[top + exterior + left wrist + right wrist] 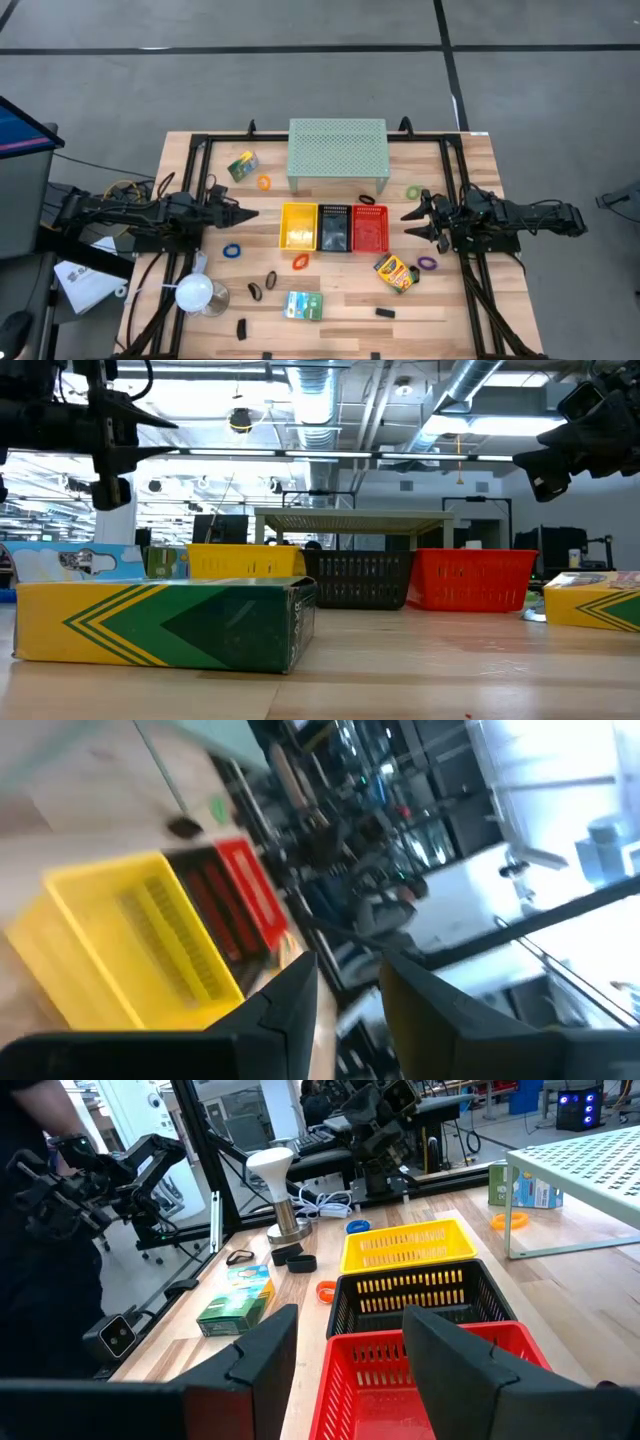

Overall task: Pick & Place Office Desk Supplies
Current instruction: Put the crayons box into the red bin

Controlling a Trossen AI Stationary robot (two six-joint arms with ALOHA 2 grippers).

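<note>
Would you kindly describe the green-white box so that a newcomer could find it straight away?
Start at the row of three baskets in the middle of the table, below the pale green mesh shelf. In the high view, go down from the yellow basket, past the orange ring. The green-white box lies flat there, and like the two crayon boxes it carries some yellow.

Supplies lie loose on the tabletop: orange ring (264,183) upper left, blue ring (232,250), red ring (299,263), purple ring (428,264), green ring (413,191); crayon box (395,272) lower right; green-white box (303,305) bottom centre.
</note>
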